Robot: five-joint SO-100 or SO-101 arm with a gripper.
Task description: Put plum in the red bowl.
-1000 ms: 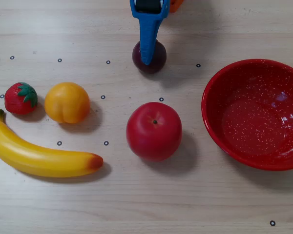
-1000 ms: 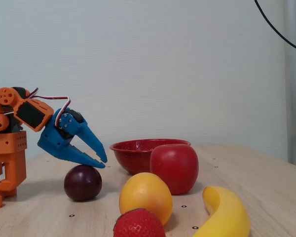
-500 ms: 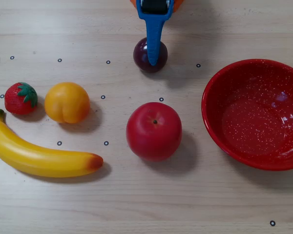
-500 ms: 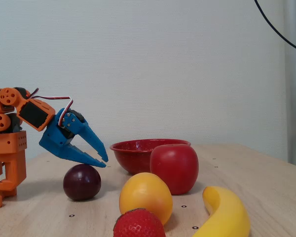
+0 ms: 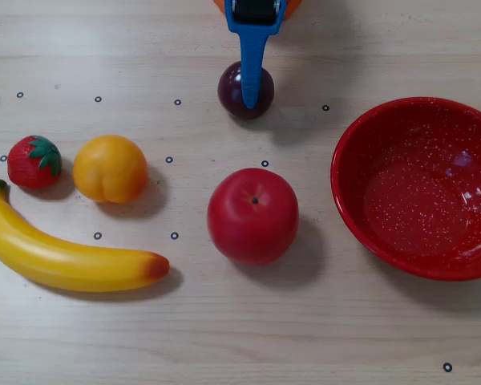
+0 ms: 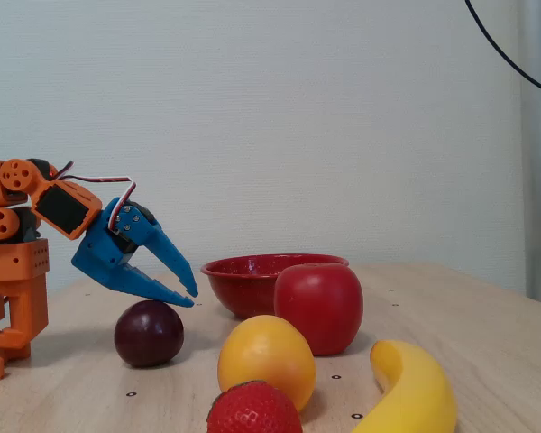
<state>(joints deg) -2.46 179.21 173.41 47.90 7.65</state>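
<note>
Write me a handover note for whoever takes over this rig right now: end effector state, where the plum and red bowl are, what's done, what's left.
End effector: open, empty, hovering just above the plum, lower finger close to its top.
Plum: on the table near the arm's base, not gripped.
Red bowl: empty, at the right edge of the overhead view, apart from the plum; the apple sits below the plum and left of the bowl there.
Done: approach only.
Left: lower, grasp the plum, carry it to the bowl, release.

One plum (image 5: 234,90); one red bowl (image 5: 361,224); one apple (image 5: 252,215); one orange fruit (image 5: 110,168); one strawberry (image 5: 33,162); one banana (image 5: 64,257); six pieces in all, five fruits and a single bowl.
</note>
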